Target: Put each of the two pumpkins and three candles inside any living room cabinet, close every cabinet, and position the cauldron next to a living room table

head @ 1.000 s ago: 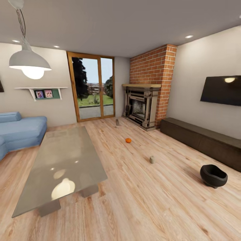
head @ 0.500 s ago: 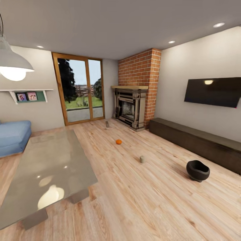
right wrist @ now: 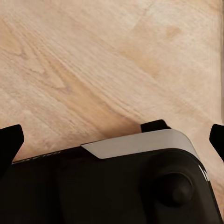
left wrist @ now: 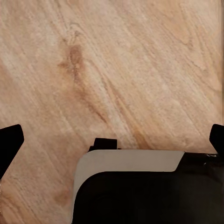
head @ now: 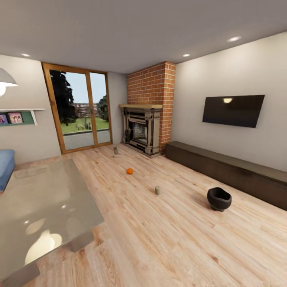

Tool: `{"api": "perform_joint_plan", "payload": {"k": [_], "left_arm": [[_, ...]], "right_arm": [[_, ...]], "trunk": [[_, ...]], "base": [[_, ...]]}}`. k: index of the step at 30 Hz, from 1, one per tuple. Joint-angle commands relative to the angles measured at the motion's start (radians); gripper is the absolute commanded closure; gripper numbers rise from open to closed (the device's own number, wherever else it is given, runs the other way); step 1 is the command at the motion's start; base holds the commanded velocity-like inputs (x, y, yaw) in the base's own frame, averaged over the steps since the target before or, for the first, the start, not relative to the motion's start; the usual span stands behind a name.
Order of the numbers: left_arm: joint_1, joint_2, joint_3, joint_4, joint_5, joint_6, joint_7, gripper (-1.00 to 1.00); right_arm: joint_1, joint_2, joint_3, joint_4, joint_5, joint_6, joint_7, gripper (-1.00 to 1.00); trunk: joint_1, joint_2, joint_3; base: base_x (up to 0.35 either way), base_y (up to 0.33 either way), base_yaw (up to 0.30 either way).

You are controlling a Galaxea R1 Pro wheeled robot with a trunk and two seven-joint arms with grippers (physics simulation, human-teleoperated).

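On the wooden floor ahead, nothing looks put away yet: one pumpkin lies far out in the middle, a candle stands nearer and slightly right, another candle-like thing sits far off by the fireplace, and the cauldron rests at right near the cabinet, well apart from the table at near left. Both pincers point at bare floor, the left gripper and the right gripper each spread wide and empty. By my judgement the whole job remains, though the cabinet's fronts appear closed.
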Motion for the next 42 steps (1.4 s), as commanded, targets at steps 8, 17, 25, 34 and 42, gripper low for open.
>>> {"api": "perform_joint_plan", "payload": {"k": [8,17,25,34,42], "left_arm": [[0.000,0.001,0.000,-0.001,0.007,-0.002,-0.001,-1.00],[0.000,0.001,0.000,-0.001,0.007,-0.002,-0.001,-1.00],[0.000,0.003,0.000,-0.001,0.007,-0.003,-0.001,-1.00],[0.000,0.003,0.000,-0.001,0.008,-0.003,-0.001,-1.00],[0.000,0.003,0.000,-0.001,0.010,-0.003,0.000,-1.00]], "right_arm": [[-0.001,0.001,0.000,0.001,-0.004,-0.002,-0.001,-1.00],[-0.001,0.001,0.000,0.001,-0.004,-0.003,-0.001,-1.00],[-0.001,0.001,0.000,0.001,-0.004,-0.003,-0.001,-1.00],[-0.001,0.000,0.000,0.001,-0.005,-0.003,-0.001,-1.00],[-0.001,0.000,0.000,0.001,-0.005,-0.003,-0.001,-1.00]], "trunk": [[0.000,-0.001,0.008],[0.000,-0.001,0.017],[0.000,-0.001,0.026],[0.000,-0.001,0.032],[0.000,-0.001,0.032]], "base": [[0.000,0.000,-0.225],[0.000,0.000,-0.225],[0.000,0.000,-0.227],[0.000,0.000,-0.256],[0.037,0.000,-0.278]]}}
